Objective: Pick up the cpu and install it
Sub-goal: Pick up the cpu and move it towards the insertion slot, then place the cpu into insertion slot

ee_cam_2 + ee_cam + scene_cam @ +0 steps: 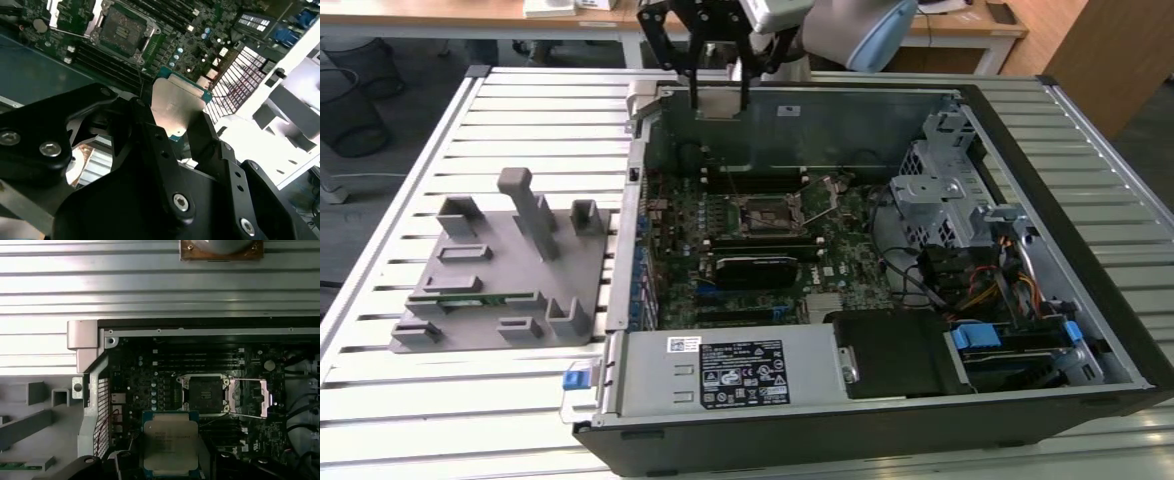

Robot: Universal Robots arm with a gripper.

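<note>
1. Above the far wall of the open computer case, as the exterior view shows it, hangs my claw, high over the board and touching nothing of it.
2. My claw is pinching the cpu. In the second wrist view one black finger presses on each of two opposite edges, so the silvery top is left free and I do not squeeze the flat faces.
3. I hold the cpu flat, with its metal top turned up toward the first wrist view's camera. I judge this is so that it can meet its seat level, not on a corner.
4. On the motherboard the socket lies below the cpu and apart from it. Its seat looks bare, and its metal frame is folded open to one side, so nothing covers the place where the cpu belongs.
5. At the exterior view's left, beside the case, a grey holder stands on the slatted bench. A green memory stick lies in one of its slots.
6. By my judgement the picking up is done and the installing is not: the cpu is near the socket, but not yet lined up over it.
</note>
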